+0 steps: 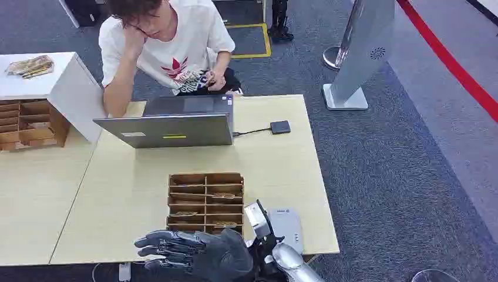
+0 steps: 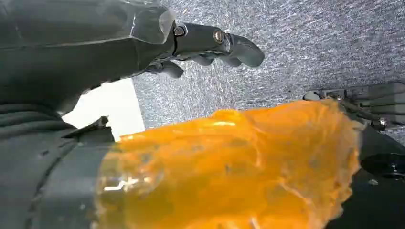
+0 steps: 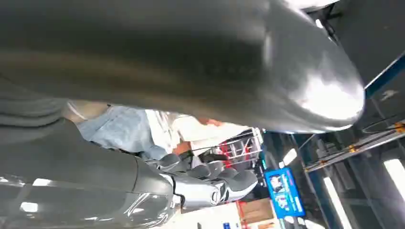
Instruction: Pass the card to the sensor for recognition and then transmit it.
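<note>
The right hand (image 1: 194, 254) hovers just in front of the box (image 1: 205, 178) at the table's (image 1: 117, 194) near edge. Its fingers (image 1: 161, 242) are stretched out and apart, and nothing shows in them. The left hand (image 2: 210, 45) hangs over carpet with its fingers loosely bent, holding nothing. Cards (image 1: 223, 195) stand leaning in at least 3 of the box's slots. Just right of the box sits a grey device (image 1: 288, 226). Beyond the box stands a laptop (image 1: 170, 129), cabled to a small black reader (image 1: 280, 127) on the far right. Behind the laptop sits a person (image 1: 170, 47).
</note>
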`<state>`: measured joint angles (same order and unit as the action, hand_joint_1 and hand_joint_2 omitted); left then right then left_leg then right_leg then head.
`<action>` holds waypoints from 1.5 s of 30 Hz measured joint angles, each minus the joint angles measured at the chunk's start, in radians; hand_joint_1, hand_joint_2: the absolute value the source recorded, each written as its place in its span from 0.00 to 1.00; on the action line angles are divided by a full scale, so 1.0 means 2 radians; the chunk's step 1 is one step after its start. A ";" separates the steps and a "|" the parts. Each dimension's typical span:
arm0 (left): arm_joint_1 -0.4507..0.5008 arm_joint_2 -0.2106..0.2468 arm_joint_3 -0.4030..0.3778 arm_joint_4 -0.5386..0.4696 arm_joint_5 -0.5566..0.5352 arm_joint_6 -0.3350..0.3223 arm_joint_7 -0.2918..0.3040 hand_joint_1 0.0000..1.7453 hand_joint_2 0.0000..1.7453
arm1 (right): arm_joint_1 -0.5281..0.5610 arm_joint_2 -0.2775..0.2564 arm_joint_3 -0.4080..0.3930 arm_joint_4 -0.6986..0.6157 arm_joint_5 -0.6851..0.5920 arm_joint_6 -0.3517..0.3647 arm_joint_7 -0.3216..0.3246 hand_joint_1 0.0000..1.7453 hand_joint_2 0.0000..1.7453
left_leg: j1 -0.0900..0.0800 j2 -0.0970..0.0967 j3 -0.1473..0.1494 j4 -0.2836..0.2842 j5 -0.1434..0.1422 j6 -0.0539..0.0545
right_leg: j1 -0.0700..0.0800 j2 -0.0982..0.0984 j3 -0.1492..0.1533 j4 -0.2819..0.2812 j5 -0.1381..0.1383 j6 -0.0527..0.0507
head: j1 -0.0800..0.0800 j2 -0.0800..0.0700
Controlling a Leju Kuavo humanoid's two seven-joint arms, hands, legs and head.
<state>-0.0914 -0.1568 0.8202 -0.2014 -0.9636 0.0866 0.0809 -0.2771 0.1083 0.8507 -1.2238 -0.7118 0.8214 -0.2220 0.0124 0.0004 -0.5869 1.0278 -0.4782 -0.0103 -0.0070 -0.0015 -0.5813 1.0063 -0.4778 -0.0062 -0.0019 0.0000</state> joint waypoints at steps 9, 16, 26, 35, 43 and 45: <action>0.000 0.000 0.000 0.000 0.002 0.000 -0.002 0.00 0.00 | -0.001 0.003 0.003 0.007 -0.010 0.004 -0.006 0.00 0.00 | 0.000 0.000 0.000 0.000 0.000 0.000 | 0.000 0.000 0.000 0.000 0.000 0.000 | 0.000 0.000; 0.001 0.001 0.000 0.000 0.004 -0.008 -0.004 0.00 0.00 | -0.001 0.003 0.003 0.001 -0.015 -0.010 0.007 0.00 0.00 | 0.000 0.000 0.000 0.000 0.000 0.000 | 0.000 0.000 0.000 0.000 0.000 0.000 | 0.000 0.000; 0.001 0.001 0.000 0.000 0.005 -0.007 -0.004 0.00 0.00 | -0.001 0.003 0.002 0.006 0.001 -0.014 0.005 0.00 1.00 | 0.000 0.000 0.000 0.000 0.000 0.000 | 0.000 0.000 0.000 0.000 0.000 0.000 | 0.000 0.000; 0.004 0.001 0.000 0.000 0.012 0.002 -0.010 0.00 0.00 | -0.018 0.003 -0.002 -0.048 0.192 -0.208 -0.011 0.00 1.00 | 0.000 0.000 0.000 0.000 0.000 0.000 | 0.000 0.000 0.000 0.000 0.000 0.000 | 0.000 0.000; 0.007 0.001 0.000 0.000 0.016 0.011 -0.012 0.00 0.00 | -0.028 0.004 -0.003 -0.114 0.394 -0.413 -0.015 0.00 1.00 | 0.000 0.000 0.000 0.000 0.000 0.000 | 0.000 0.000 0.000 0.000 0.000 0.000 | 0.000 0.000; 0.008 0.001 0.000 0.000 0.013 0.011 -0.011 0.00 0.00 | -0.028 0.007 -0.003 -0.129 0.482 -0.491 -0.015 0.00 1.00 | 0.000 0.000 0.000 0.000 0.000 0.000 | 0.000 0.000 0.000 0.000 0.000 0.000 | 0.000 0.000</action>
<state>-0.0761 -0.1556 0.8202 -0.2014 -0.9372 0.1091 0.0580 -0.3335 0.1220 0.8453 -1.4820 0.2518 -0.1599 -0.2518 0.0124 0.0004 -0.5871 1.0281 -0.4783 -0.0102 -0.0070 -0.0015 -0.5812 1.0063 -0.4777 -0.0062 -0.0016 0.0000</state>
